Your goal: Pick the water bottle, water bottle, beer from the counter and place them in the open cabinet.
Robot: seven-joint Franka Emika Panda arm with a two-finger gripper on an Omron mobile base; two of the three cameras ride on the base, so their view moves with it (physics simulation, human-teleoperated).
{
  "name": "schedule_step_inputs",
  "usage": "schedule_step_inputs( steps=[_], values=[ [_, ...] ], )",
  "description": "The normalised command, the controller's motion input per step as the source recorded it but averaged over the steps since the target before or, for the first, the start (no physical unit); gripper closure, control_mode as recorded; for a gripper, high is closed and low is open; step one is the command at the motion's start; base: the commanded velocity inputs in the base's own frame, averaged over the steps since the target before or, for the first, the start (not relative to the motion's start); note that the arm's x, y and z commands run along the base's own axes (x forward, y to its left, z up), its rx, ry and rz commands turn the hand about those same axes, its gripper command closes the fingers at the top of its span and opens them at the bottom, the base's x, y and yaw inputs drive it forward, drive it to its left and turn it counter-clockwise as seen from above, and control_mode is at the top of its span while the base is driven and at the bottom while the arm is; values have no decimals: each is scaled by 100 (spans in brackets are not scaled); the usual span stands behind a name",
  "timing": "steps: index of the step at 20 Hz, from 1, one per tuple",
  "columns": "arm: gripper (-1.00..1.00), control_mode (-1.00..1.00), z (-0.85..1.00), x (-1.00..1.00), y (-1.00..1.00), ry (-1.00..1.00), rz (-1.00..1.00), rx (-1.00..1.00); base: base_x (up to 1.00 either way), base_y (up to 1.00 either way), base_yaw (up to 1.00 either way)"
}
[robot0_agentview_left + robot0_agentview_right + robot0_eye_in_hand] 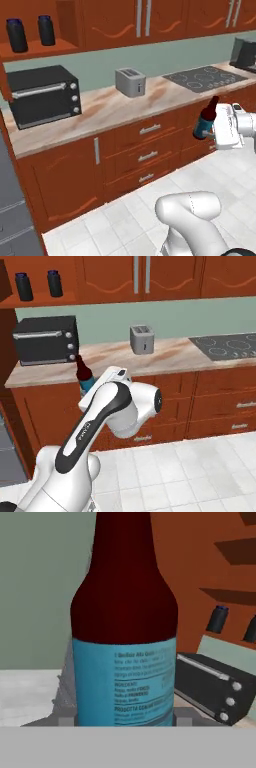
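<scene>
A long counter (115,107) of pink-beige marble runs along the wall above red-brown drawers, and up at the left the open cabinet (45,47) has its shelf showing. On that shelf stand the two black water bottles (16,35), side by side and a little apart, both upright with blue lids. On the counter below sits a black oven (44,95), and further along a grey toaster (130,82), with a black cooktop (205,78) set into the top beyond it. The white arm hangs in front of the drawers, away from the counter. Its gripper (209,131) is clamped round the beer (205,120), which it holds upright in the air by the blue-labelled body, neck up.
</scene>
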Motion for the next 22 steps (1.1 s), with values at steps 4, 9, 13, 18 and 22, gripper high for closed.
schedule_step_inputs(
  steps=[4, 9, 13, 18, 22],
  values=[
    [100, 100, 0, 0, 0, 0, 0, 0, 0, 35, 63],
    [100, 100, 0, 0, 0, 0, 0, 0, 5, 33, 59],
    [100, 100, 0, 0, 0, 0, 0, 0, 31, 14, 46],
    [100, 100, 0, 0, 0, 0, 0, 0, 58, -17, 20],
    [100, 100, 0, 0, 0, 0, 0, 0, 74, -14, 14]
  ],
)
